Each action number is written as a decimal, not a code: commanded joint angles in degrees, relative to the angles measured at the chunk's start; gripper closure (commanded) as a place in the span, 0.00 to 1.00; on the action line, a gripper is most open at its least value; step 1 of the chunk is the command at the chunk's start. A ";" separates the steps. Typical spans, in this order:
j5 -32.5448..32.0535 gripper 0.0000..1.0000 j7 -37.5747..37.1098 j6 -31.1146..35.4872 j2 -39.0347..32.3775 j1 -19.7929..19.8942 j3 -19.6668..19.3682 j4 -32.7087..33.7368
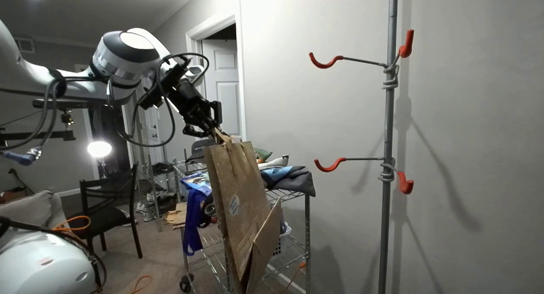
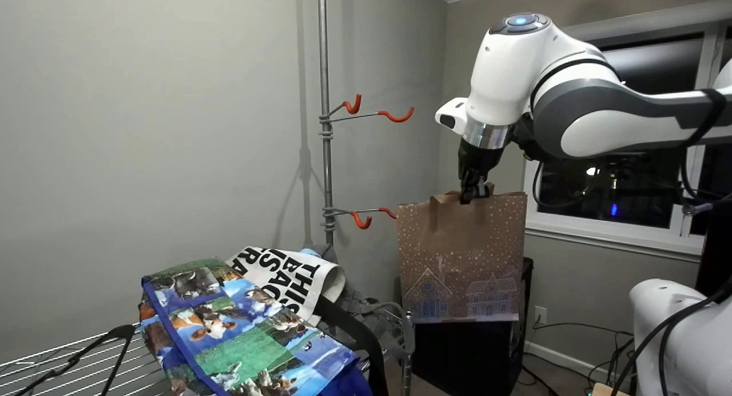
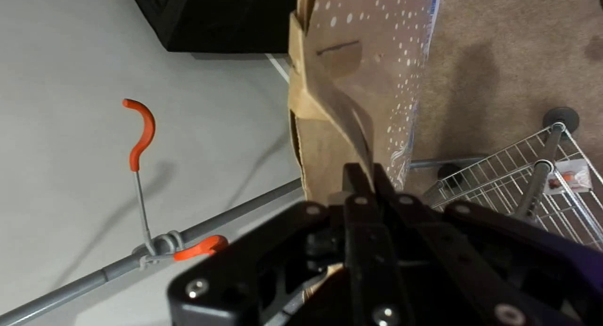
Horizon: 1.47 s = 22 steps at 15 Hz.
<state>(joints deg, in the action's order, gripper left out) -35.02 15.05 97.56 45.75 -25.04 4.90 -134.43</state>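
My gripper (image 1: 216, 131) is shut on the handle of a brown paper bag (image 1: 242, 179), which hangs below it, clear of any support that I can see. Seen in the wrist view, the twisted paper handle (image 3: 337, 104) runs in between the two fingertips, while the bag (image 3: 391, 38) stretches away toward the top. White dots and drawn houses cover the face of the bag (image 2: 457, 236) in an exterior view, where the gripper (image 2: 474, 194) sits at its top edge. Its underside shows a folded bottom flap (image 1: 265, 238).
A grey upright pole (image 1: 388, 128) carries red-tipped hooks (image 1: 328, 164) beside the wall. A wire rack (image 1: 297, 195) holds a grey bag (image 1: 297, 181), a cow-picture bag (image 2: 251, 327) and a white lettered bag (image 2: 280, 276). A black box-like object (image 2: 463, 356) stands behind the paper bag.
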 commanded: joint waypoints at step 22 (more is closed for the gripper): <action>13.09 0.95 18.07 10.00 8.74 4.64 -11.05 -8.63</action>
<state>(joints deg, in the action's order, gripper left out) -23.84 31.42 106.86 54.85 -23.12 -7.78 -143.09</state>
